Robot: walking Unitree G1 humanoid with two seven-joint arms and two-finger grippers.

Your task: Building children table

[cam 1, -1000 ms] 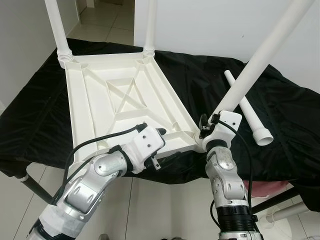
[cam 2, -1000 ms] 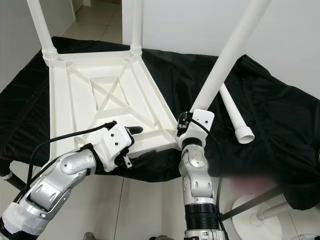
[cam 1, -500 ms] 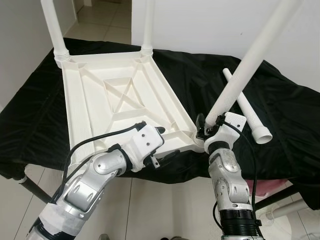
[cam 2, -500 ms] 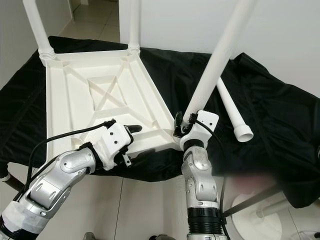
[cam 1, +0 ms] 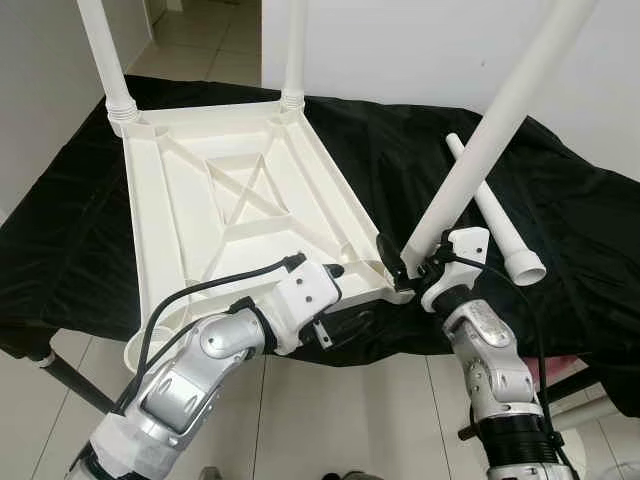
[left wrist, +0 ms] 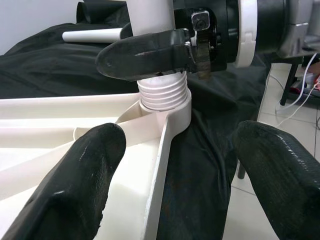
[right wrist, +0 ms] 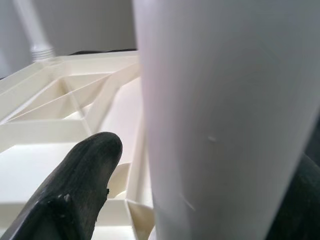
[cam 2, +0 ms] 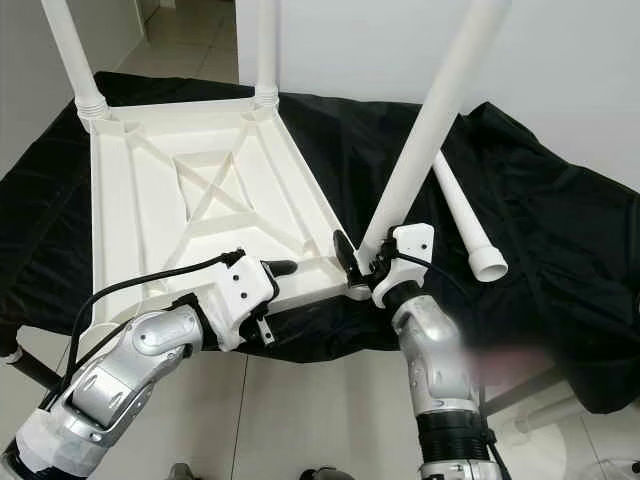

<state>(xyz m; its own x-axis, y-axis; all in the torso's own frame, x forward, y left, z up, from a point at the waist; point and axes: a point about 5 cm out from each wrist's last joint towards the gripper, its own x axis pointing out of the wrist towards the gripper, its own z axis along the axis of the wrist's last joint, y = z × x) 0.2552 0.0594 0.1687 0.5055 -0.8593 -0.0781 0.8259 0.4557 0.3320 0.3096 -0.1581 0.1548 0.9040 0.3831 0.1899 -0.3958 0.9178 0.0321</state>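
– So, from the head views, where's the table top (cam 1: 240, 215)?
– Upside down on the black-draped worktop (cam 1: 570, 250), two legs standing at its far corners. The right hand (cam 1: 412, 268) is open round the base of a third leg (cam 1: 490, 130), which leans in the near corner socket (left wrist: 165, 102). A spare leg (cam 1: 495, 215) lies beside it on the cloth.
– And the left hand (cam 1: 340, 275)?
– Resting at the near rim. Its wrist view shows the fingers (left wrist: 75, 180) spread wide, holding nothing, straddling the edge.
– Right wrist?
– White tube close up, fingers either side.
– Handling?
– Light, stiff, smooth plastic, I'd say; grip low by the threads, or it'll slip.
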